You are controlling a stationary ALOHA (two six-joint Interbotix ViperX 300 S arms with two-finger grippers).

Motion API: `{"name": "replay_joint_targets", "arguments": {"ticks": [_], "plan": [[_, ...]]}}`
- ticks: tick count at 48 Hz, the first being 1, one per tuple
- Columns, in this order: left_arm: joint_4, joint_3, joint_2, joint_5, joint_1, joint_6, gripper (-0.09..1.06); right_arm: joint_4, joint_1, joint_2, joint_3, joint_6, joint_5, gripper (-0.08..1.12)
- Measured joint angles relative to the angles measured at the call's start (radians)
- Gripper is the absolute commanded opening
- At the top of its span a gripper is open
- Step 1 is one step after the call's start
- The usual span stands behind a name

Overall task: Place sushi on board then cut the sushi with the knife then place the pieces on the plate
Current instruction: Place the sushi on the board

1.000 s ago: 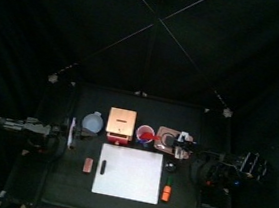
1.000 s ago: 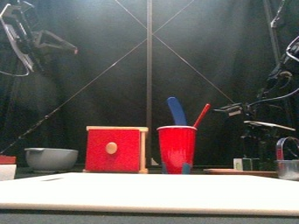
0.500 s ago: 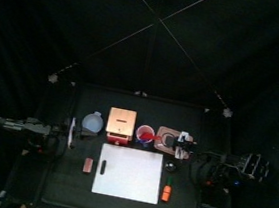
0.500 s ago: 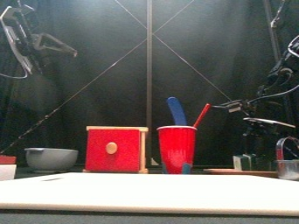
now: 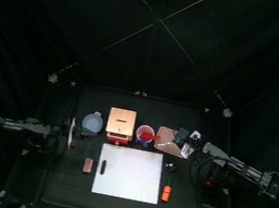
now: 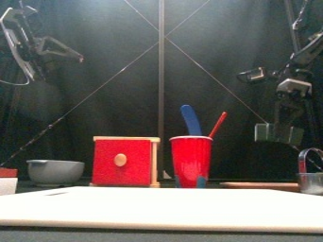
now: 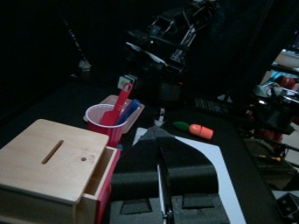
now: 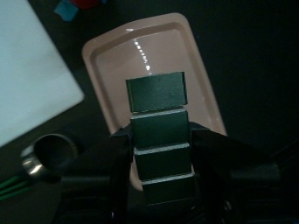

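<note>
Right gripper (image 8: pixel 162 138) has its 2 jaws clamped on the sushi roll (image 8: pixel 158 94), holding it in the air above the pink tray (image 8: pixel 126 45). The roll's long axis runs straight out from the jaws, its far end over the tray's middle. The white board (image 8: pixel 24 63) lies bare just past the tray's edge. Left gripper (image 7: pixel 163 185) rests well apart at the left, jaws pressed together.
</note>
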Motion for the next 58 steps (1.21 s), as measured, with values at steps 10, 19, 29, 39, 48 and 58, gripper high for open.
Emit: {"name": "replay_joint_targets", "arguments": {"ticks": [10,19,29,39,48,58], "plan": [[0.0,-0.002,0.0,0.0,0.005,0.005,0.01,0.236,0.014,-0.009,-0.038,0.245,0.175,0.63],[-0.012,0.0,0.0,0.0,0.029,0.0,0.01,0.261,0.167,0.025,-0.054,0.545,0.138,0.63],[-0.043,-0.002,0.0,0.0,0.06,0.0,0.01,0.186,0.367,0.14,-0.133,0.908,0.066,0.63],[-0.069,-0.002,-0.002,0.0,0.103,0.0,0.01,0.06,0.529,0.278,-0.204,1.253,0.043,0.63],[-0.138,0.015,0.005,-0.005,0.144,0.0,0.01,-0.048,0.607,0.41,-0.262,1.542,0.017,0.63],[-0.175,0.046,0.028,-0.041,0.206,0.0,0.01,-0.152,0.666,0.568,-0.393,1.729,-0.012,0.64]]}}
